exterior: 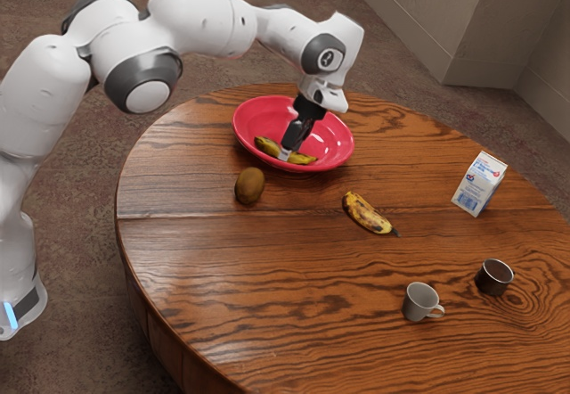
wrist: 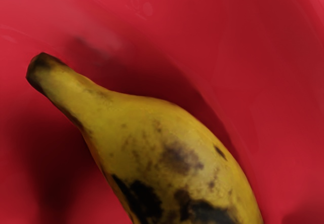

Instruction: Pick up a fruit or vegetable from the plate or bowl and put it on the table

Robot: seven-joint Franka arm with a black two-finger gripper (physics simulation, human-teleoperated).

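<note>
My gripper (exterior: 286,151) reaches down into the red bowl (exterior: 250,113), at the middle of a spotted yellow banana (exterior: 269,146) that lies inside it. The near part of the bowl's rim stands just in front of this banana. Seen from my hand, the banana (wrist: 152,138) is large and close, running off the lower edge, with its dark stem end over the bowl's red surface (wrist: 263,46). How far apart my gripper stands is hidden by the steep angle and the dark hand parts.
On the wooden table (exterior: 294,278), a brown kiwi (exterior: 250,185) sits beside the bowl, with a second banana (exterior: 367,214) farther toward the exterior view's right. A milk carton (exterior: 480,183), a grey cup (exterior: 420,302) and a dark metal cup (exterior: 493,277) stand still farther to the right.
</note>
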